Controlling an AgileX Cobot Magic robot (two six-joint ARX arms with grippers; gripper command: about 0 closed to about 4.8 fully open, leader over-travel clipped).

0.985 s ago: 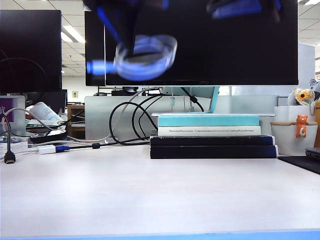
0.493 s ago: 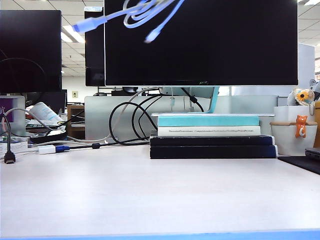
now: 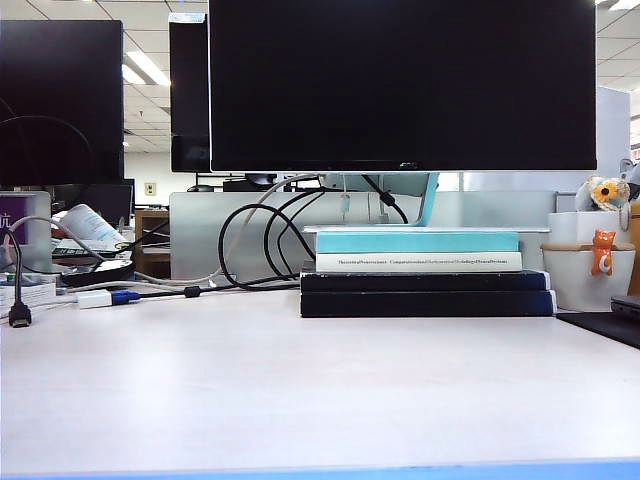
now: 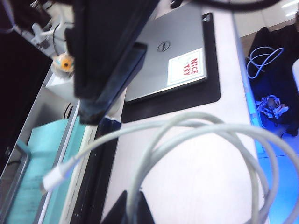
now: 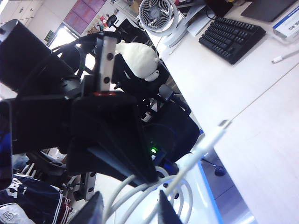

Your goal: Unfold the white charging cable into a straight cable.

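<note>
White and thin, the flexible charging cable (image 4: 196, 140) hangs in loose loops above the pale surface (image 3: 320, 390), held up off it. In the left wrist view the left gripper (image 4: 127, 211) has its jaws pressed together on a strand of that cable, and the loops fan out from the pinch. One small white plug (image 4: 52, 177) dangles free over the stack of books (image 4: 42, 186) near the back edge of the surface. Beyond it lie a closed silver laptop (image 4: 163, 65) on a black mat (image 4: 196, 95), near the surface's right end.

In the right wrist view the right gripper (image 5: 125, 210) has its jaws spread on either side of several cable strands (image 5: 154, 193); I cannot tell whether they touch the cable. The cable's other plug (image 5: 223, 125) sticks out past the jaws. The left arm's black body (image 5: 79, 126) looms close by, and a black keyboard (image 5: 231, 37) sits on a neighbouring desk.

Neither gripper nor cable appears in the exterior view. It shows a large black monitor (image 3: 400, 85) at the back edge with the books (image 3: 425, 272) stacked below it.
</note>
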